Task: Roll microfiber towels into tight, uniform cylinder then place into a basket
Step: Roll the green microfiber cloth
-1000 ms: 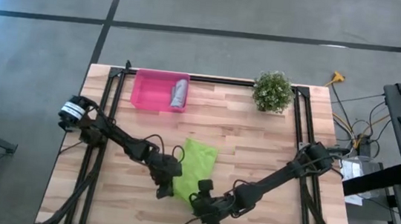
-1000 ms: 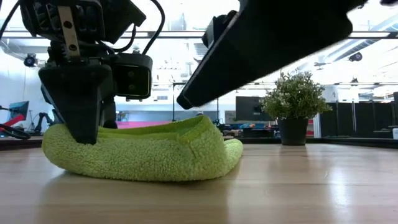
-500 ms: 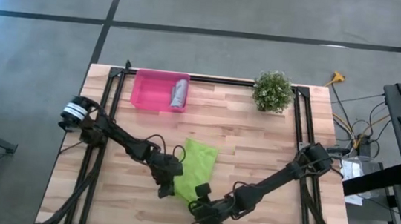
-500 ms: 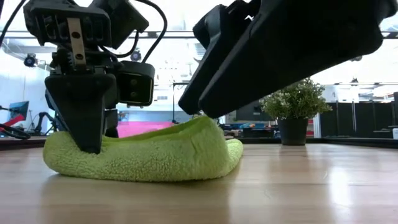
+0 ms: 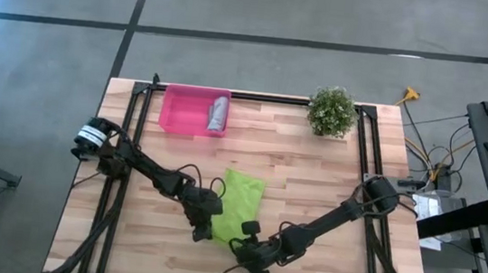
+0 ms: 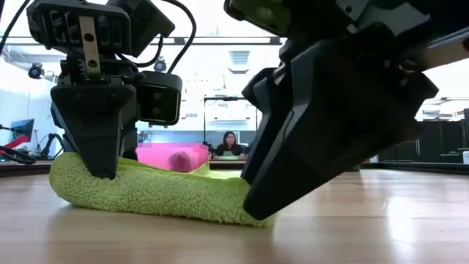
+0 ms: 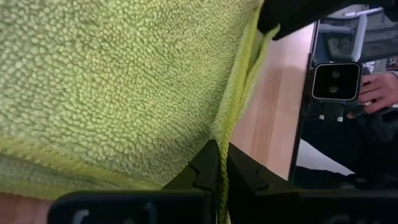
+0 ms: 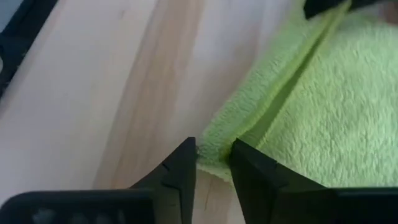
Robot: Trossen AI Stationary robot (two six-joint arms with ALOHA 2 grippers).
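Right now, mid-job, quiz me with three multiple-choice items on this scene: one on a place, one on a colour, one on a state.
1. Where is the rolled grey microfiber towel?
A. In the shallow translucent pink plastic tray
B. Beside the small green potted plant
C. Under the left gripper

2. What colour is the soft microfiber towel between the two grippers?
A. Grey
B. Lime green
C. Pink

3. How is the left gripper?
A. Wide open above the wooden table
B. Shut on the lime green towel's edge
C. Holding the plant

Answers: 1 A, the high view shows the grey roll in the tray; 2 B, all views show lime green; 3 B, the left wrist view shows its fingers pinching the hem.
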